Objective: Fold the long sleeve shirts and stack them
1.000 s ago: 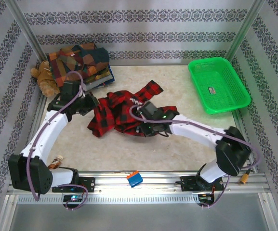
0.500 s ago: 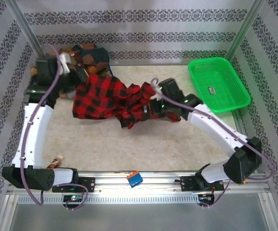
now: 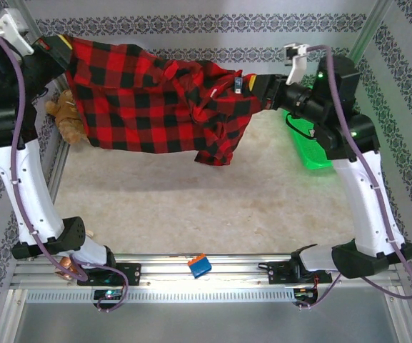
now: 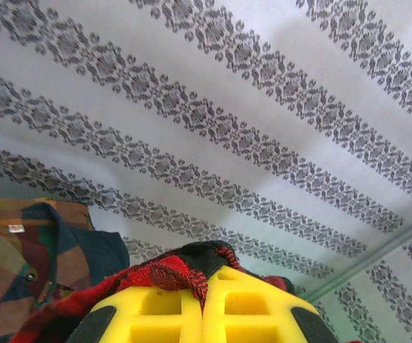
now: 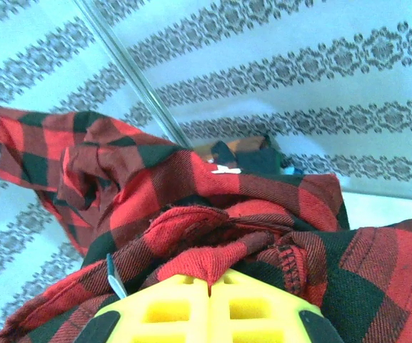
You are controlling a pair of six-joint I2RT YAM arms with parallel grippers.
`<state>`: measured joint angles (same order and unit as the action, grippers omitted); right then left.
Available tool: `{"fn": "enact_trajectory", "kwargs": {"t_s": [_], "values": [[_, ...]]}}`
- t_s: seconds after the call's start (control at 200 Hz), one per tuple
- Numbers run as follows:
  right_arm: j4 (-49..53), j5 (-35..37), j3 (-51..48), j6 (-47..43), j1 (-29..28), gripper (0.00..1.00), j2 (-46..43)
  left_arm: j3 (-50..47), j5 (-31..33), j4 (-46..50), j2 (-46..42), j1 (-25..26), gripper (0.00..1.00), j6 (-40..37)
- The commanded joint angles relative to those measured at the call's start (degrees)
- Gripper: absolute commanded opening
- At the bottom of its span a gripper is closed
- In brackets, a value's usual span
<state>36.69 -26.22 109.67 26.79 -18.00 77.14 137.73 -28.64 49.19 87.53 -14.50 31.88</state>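
Observation:
A red-and-black check long sleeve shirt (image 3: 148,100) hangs spread in the air above the back of the table. My left gripper (image 3: 61,43) is shut on its top left edge, high at the back left. In the left wrist view, red-black cloth (image 4: 184,268) is pinched between the yellow fingers (image 4: 156,307). My right gripper (image 3: 254,87) is shut on the shirt's bunched right end. The right wrist view has a red fold (image 5: 206,261) clamped between its fingers (image 5: 170,311). A folded patchwork plaid shirt (image 4: 20,271) lies below at the back left, against the wall.
A brown teddy bear (image 3: 66,118) sits at the left edge under the hanging shirt. The green plastic basket (image 3: 307,148) is at the back right, mostly behind my right arm. A small blue and orange block (image 3: 199,266) rests on the front rail.
Both arms have risen and moved apart. The shirt has gone from a bunched heap on the table to a stretched sheet held in the air.

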Motion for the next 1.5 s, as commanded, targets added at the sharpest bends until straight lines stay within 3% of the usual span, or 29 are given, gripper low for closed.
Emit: {"fn": "enact_trajectory", "kwargs": {"t_s": [0.0,0.12,0.265,0.415,0.52,0.635,0.689,0.699,0.719,0.759,0.779,0.854,0.874,0.914,1.004,1.104,1.199,1.324,1.414,1.494], "values": [[0.2,-6.3,2.1,6.2,2.1,0.0,-3.3,2.1,1.3,2.5,-3.2,-1.1,0.0,-1.5],[0.7,-9.9,-3.0,12.7,4.6,0.0,-8.7,-0.5,4.3,3.0,-8.0,-1.1,0.0,-3.5],[3.2,-11.2,-17.0,18.9,7.3,0.0,-18.1,-8.8,5.8,3.6,-12.6,-1.1,0.0,-4.8],[10.5,-12.9,-30.8,20.4,13.8,0.0,-22.4,-32.0,6.9,-1.8,-18.5,-1.1,0.0,-3.5],[8.8,-12.5,-38.3,18.9,18.0,0.0,-18.9,-48.9,9.0,-6.8,-20.1,-1.1,0.0,-2.5],[5.8,-8.0,-39.1,13.1,18.7,0.0,-6.2,-59.4,9.0,-12.1,-14.6,-0.1,0.0,-1.9],[4.0,-6.7,-38.7,11.6,19.2,0.17,0.0,-62.4,9.3,-13.5,-10.8,1.0,0.0,-2.3],[4.1,-5.8,-38.3,11.2,19.3,0.25,1.8,-62.8,9.3,-13.7,-10.2,1.0,0.0,-2.0],[4.4,-4.8,-37.7,10.6,19.3,0.33,3.5,-63.6,9.1,-13.8,-9.0,1.0,0.12,-1.6],[5.0,-2.7,-35.6,8.2,19.4,0.47,7.0,-64.6,8.3,-13.6,-6.7,1.0,0.45,-1.0],[4.9,-1.8,-34.8,7.3,19.2,0.52,8.0,-65.0,8.2,-13.5,-6.1,1.1,0.54,-0.6],[3.0,2.5,-34.0,5.4,19.0,0.67,7.5,-66.9,9.2,-13.2,-8.1,1.6,0.71,0.7],[2.9,3.4,-33.8,4.6,19.0,0.7,6.8,-67.3,9.6,-13.1,-9.6,1.8,0.85,0.9],[4.0,5.6,-33.0,2.7,18.8,0.76,5.2,-68.1,10.0,-12.5,-12.5,2.1,0.97,1.5],[8.4,9.2,-32.8,-2.1,18.3,0.82,0.1,-69.1,8.3,-7.8,-18.1,3.5,1.0,2.1],[10.9,6.5,-36.4,-3.4,14.6,0.83,-5.4,-71.9,8.7,-2.3,-23.5,8.3,1.0,2.0],[13.2,8.6,-40.9,-3.7,5.5,0.82,-6.3,-77.3,9.6,-1.4,-27.3,14.5,1.0,2.4],[5.4,9.4,-49.2,1.3,-5.1,0.8,-2.7,-85.0,7.0,-6.1,-27.4,21.6,0.97,6.7],[5.0,17.2,-47.5,-1.8,-12.1,0.8,3.6,-87.4,9.9,-9.3,-25.9,28.3,0.97,8.2],[4.0,18.9,-45.0,-4.3,-14.0,0.76,9.0,-89.9,9.0,-12.1,-23.8,30.1,0.96,10.2]]}}
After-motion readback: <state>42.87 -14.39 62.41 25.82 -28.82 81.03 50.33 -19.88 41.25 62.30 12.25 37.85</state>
